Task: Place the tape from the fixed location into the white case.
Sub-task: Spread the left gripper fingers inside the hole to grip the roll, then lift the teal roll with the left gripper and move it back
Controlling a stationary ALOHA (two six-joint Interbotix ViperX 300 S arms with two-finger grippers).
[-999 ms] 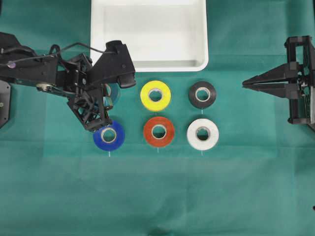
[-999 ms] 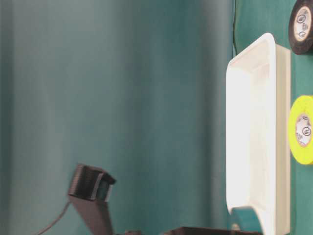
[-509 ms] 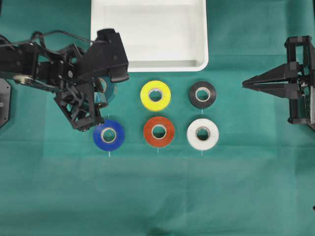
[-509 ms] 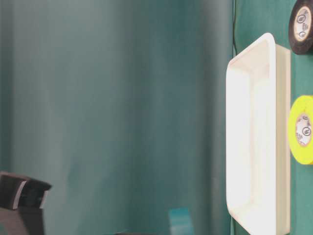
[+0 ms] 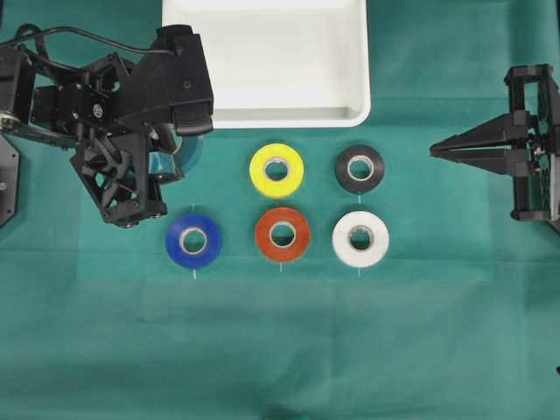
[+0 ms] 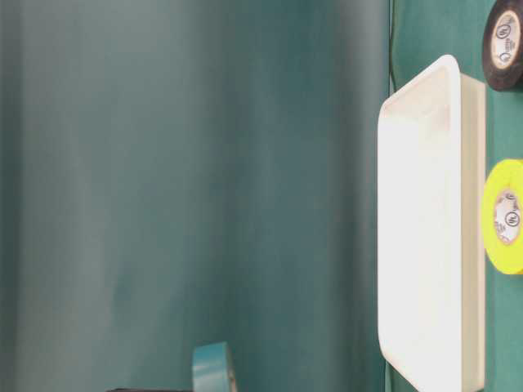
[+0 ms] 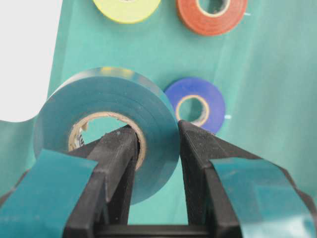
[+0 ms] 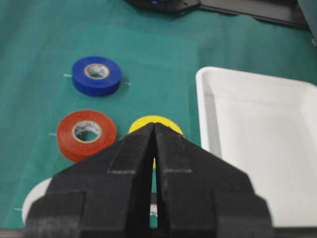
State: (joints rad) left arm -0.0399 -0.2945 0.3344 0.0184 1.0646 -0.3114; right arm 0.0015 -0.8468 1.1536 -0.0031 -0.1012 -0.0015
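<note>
The teal tape [image 7: 104, 96] hangs above the green cloth, and my left gripper [image 7: 156, 131] is shut on it. One finger goes through its pale core and the other presses on the outer wall. From overhead, the tape [image 5: 188, 150] peeks out under the left gripper [image 5: 175, 159], just off the front left corner of the white case [image 5: 262, 116]. The table-level view shows the tape [image 6: 211, 367] at the bottom edge, well off the case [image 6: 470, 204]. My right gripper [image 5: 435, 150] is shut and empty at the far right, away from the rolls.
Five other rolls lie on the cloth in front of the case: yellow [image 5: 276, 169], black [image 5: 360, 168], royal-blue [image 5: 193, 241], red [image 5: 283, 234] and white [image 5: 360, 238]. The left arm's body covers the cloth behind and to the left of the blue roll.
My left gripper has risen with the teal tape and shifted back and left, away from the blue roll. The right arm has not moved.
</note>
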